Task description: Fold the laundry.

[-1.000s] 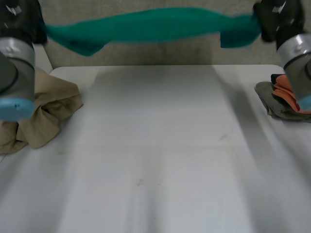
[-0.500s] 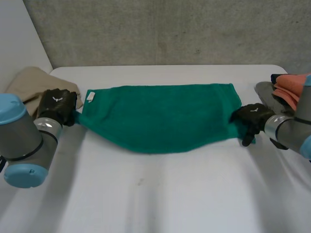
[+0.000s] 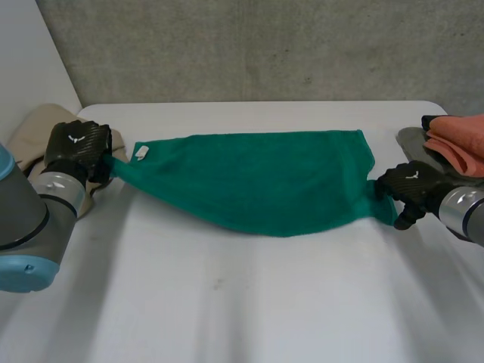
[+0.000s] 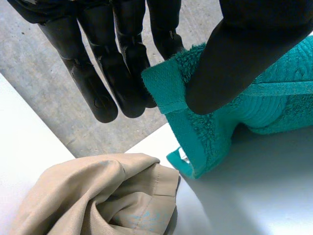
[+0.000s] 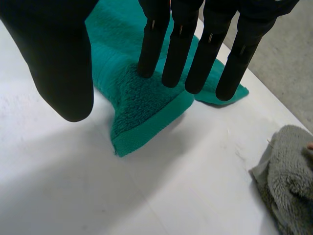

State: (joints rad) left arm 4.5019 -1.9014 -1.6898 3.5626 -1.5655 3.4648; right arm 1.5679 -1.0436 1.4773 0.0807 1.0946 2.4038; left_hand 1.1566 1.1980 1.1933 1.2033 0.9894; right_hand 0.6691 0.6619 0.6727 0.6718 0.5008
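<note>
1. Counter [image 3: 249,302]: white, and it carries every item we list below.

2. Green towel [image 3: 257,181]: lies flat across the counter's middle, stretched from 9 o'clock to 3 o'clock. Its near edge sags toward 6 o'clock.

3. Beige cloth [image 3: 34,125]: a crumpled heap at 10 o'clock on the counter, just beside the towel's left corner.

4. Grey towel [image 3: 412,144]: a bunched piece at 3 o'clock on the counter, apart from the green towel.

5. Orange cloth [image 3: 457,140]: lies on top of the grey towel.

6. Left hand [image 3: 76,147]: at 9 o'clock of the green towel. We record it as grasping the towel's left corner, with the hem pinched between thumb [image 4: 234,58] and fingers [image 4: 122,83].

7. Right hand [image 3: 408,185]: at 3 o'clock of the green towel. We record it as released, with straight fingertips [image 5: 146,68] resting on the towel's right corner. The thumb [image 5: 63,73] stands clear of the cloth.

8. White tag [image 3: 141,152]: sewn at the green towel's left corner, at 3 o'clock of the left hand.
</note>
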